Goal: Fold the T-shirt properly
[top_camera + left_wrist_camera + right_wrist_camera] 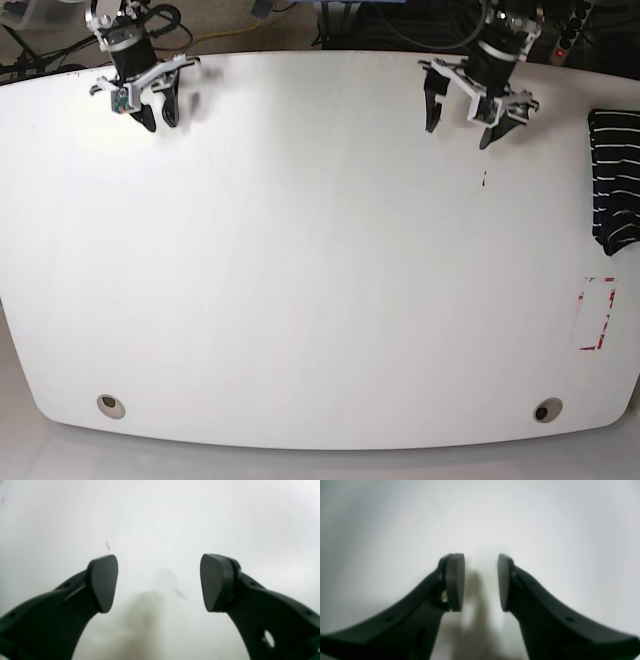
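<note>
— Both of my grippers hang empty: left gripper (pixel 476 110) spread wide, right gripper (pixel 148 102) parted narrowly.
— Where's the T-shirt (pixel 614 178)?
— Bunched at the table (pixel 300 280) edge beyond my left gripper, partly out of view. A careless pull could drag it off.
— Obstacles?
— None; only red markings (pixel 597 314) nearby.

Bright even light, blurry wrist views, soft shadows, base view edges curved

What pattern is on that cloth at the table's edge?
The T-shirt is black with thin white stripes, best seen in the base view.
</note>
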Robot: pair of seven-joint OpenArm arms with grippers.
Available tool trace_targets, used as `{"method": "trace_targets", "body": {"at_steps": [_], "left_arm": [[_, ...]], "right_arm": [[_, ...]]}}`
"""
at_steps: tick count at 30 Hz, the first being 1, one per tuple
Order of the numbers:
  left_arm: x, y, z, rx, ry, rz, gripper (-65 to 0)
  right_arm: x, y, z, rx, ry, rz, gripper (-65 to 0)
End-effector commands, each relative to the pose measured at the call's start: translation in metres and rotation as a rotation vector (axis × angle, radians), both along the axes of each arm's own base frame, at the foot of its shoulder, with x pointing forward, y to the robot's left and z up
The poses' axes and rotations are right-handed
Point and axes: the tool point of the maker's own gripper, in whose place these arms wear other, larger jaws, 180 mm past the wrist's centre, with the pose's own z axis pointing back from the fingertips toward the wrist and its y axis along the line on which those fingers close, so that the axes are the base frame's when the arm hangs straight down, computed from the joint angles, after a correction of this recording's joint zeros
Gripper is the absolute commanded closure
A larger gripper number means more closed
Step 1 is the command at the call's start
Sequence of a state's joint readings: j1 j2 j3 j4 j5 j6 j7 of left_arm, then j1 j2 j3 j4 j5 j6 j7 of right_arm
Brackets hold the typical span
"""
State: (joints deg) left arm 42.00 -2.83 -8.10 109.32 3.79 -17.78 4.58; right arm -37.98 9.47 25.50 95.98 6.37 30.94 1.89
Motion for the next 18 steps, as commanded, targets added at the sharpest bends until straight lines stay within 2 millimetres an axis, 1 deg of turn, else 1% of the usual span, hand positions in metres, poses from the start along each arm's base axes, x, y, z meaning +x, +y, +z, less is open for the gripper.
{"method": "trace_targets", "body": {"at_steps": [1, 2, 3, 4, 5, 6, 8, 9, 10, 12, 13, 14, 15, 18], "left_arm": [[-0.027, -0.003, 0.004, -0.01, 0.033, -0.001, -47.1], [-0.038, -0.003, 0.002, -0.01, 0.057, -0.001, -47.1], [-0.05, -0.003, -0.001, -0.009, 0.087, -0.001, -47.1], [-0.065, -0.003, -0.005, -0.009, 0.127, -0.002, -47.1], [-0.075, -0.003, -0.007, -0.009, 0.153, -0.002, -47.1], [-0.09, -0.003, -0.01, -0.009, 0.191, -0.002, -47.1], [-0.113, -0.002, -0.015, -0.007, 0.252, 0.002, -47.1], [-0.12, -0.001, -0.016, -0.005, 0.27, 0.004, -47.1], [-0.132, 0.0, -0.018, -0.004, 0.302, 0.005, -47.2], [-0.159, 0.001, -0.024, -0.004, 0.377, 0.012, -47.4], [-0.172, 0.0, -0.027, -0.009, 0.411, 0.02, -47.5], [-0.178, 0.0, -0.029, -0.01, 0.427, 0.025, -47.6], [-0.184, 0.0, -0.032, -0.013, 0.445, 0.033, -47.8], [-0.203, 0.003, -0.047, -0.013, 0.509, 0.047, -47.8]], "right_arm": [[-0.017, -0.009, 0.007, 0.005, 0.005, 0.003, -20.3], [-0.025, -0.01, 0.005, 0.017, 0.024, -0.004, -20.3], [-0.038, -0.012, 0.003, 0.031, 0.051, -0.014, -20.3], [-0.055, -0.012, 0.0, 0.049, 0.086, -0.024, -20.3], [-0.066, -0.013, -0.002, 0.06, 0.11, -0.032, -20.3], [-0.082, -0.012, -0.004, 0.075, 0.144, -0.042, -20.3], [-0.103, -0.012, -0.006, 0.088, 0.191, -0.054, -20.3], [-0.111, -0.012, -0.006, 0.089, 0.21, -0.055, -20.3], [-0.123, -0.012, -0.008, 0.088, 0.24, -0.057, -20.3], [-0.15, -0.008, -0.011, 0.097, 0.308, -0.057, -20.3], [-0.161, 0.0, -0.014, 0.114, 0.339, -0.046, -20.3], [-0.168, 0.004, -0.017, 0.123, 0.36, -0.04, -20.3], [-0.18, 0.009, -0.023, 0.14, 0.395, -0.037, -20.3], [-0.207, 0.014, -0.042, 0.167, 0.482, -0.043, -20.3]]}}
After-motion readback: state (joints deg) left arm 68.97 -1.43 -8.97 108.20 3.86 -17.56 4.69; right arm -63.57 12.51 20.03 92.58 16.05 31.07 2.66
